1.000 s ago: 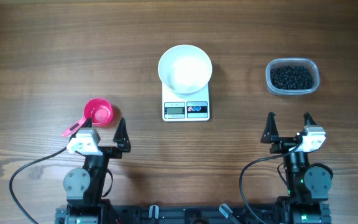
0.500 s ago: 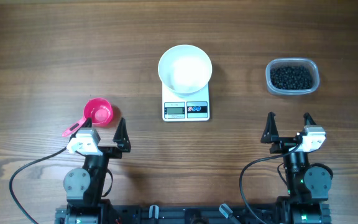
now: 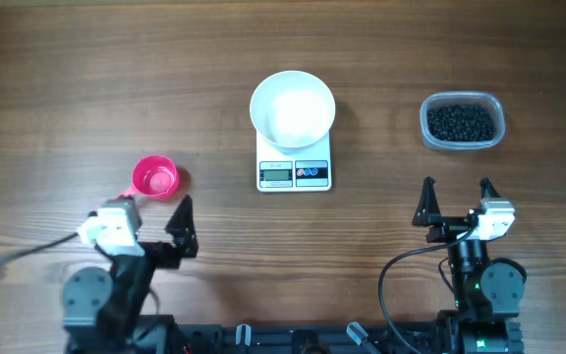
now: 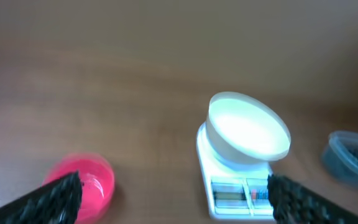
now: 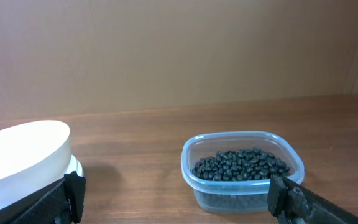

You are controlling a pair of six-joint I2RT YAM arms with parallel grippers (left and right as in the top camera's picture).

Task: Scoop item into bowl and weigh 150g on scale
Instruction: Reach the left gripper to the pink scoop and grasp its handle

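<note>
The white bowl stands empty on the white scale at the table's middle. Black bean pellets, the item, fill a clear plastic tub at the right. A pink scoop lies at the left, its handle partly under my left wrist. My left gripper is open just short of the scoop, holding nothing. In the blurred left wrist view the scoop sits by the left finger, with bowl and scale to the right. My right gripper is open short of the tub, facing the item.
The tub stands between my right fingers' line of sight, a little ahead of them. The bowl's rim shows at the left of the right wrist view. Bare wooden table lies around everything.
My left arm has swung to the left and drawn back a little, blurring its wrist view. The scoop, bowl, scale, tub and right arm have stayed put.
</note>
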